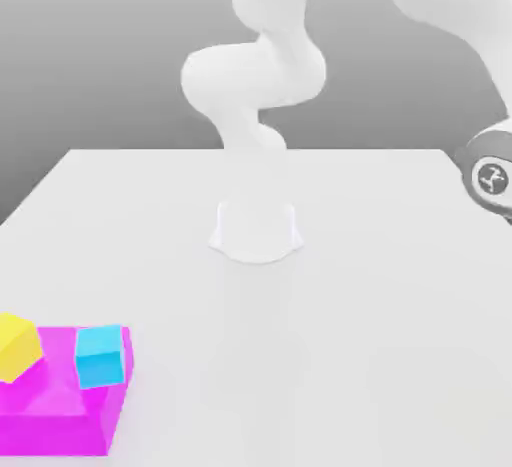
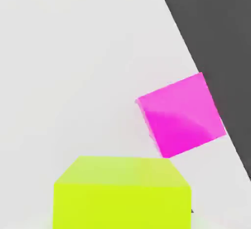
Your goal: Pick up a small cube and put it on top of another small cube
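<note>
Small lime cube, plain matte yellow-green faces, close under the hand camera, tool fingers closed.

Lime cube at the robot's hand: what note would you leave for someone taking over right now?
Fingers: closed.
Lime cube: right at the hand, likely gripped, though the grip itself is out of sight. A pink block lies near it on the table.
Cyan cube and yellow cube: on a pink slab at the exterior view's lower left.
Done: fingers closed at the lime cube.
Left: carry it, set it on another small cube, release.
</note>
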Robot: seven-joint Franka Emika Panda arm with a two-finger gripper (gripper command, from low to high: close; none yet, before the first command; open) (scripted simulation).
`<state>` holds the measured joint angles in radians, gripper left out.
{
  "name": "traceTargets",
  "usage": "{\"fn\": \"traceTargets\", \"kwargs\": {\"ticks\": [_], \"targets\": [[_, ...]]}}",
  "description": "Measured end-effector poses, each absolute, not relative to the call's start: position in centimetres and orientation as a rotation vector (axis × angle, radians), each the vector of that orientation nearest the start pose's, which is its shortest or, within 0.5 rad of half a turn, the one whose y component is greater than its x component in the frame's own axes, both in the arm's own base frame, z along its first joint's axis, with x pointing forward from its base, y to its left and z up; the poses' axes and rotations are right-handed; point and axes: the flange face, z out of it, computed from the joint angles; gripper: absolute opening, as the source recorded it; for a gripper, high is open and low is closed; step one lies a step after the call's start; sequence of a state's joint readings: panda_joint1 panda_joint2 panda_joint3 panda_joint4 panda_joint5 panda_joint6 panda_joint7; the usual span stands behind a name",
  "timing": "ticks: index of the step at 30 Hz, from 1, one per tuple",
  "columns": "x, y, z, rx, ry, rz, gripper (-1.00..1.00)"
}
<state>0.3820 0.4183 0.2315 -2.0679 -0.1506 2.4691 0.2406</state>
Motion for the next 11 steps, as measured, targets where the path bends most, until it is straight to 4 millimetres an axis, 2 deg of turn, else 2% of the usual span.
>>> {"fn": "traceTargets", "kwargs": {"ticks": [2,3,5,6,11], "targets": [[50.2,34.4,23.9,-3.019,-0.864,0.003,-1.00],[50.7,34.6,23.2,-3.009,-0.897,0.003,-1.00],[51.1,34.7,20.4,-3.001,-0.923,0.004,-1.00],[51.1,34.7,18.8,-3.000,-0.927,0.003,1.00],[51.1,34.7,18.8,-3.000,-0.927,0.003,1.00]]}}
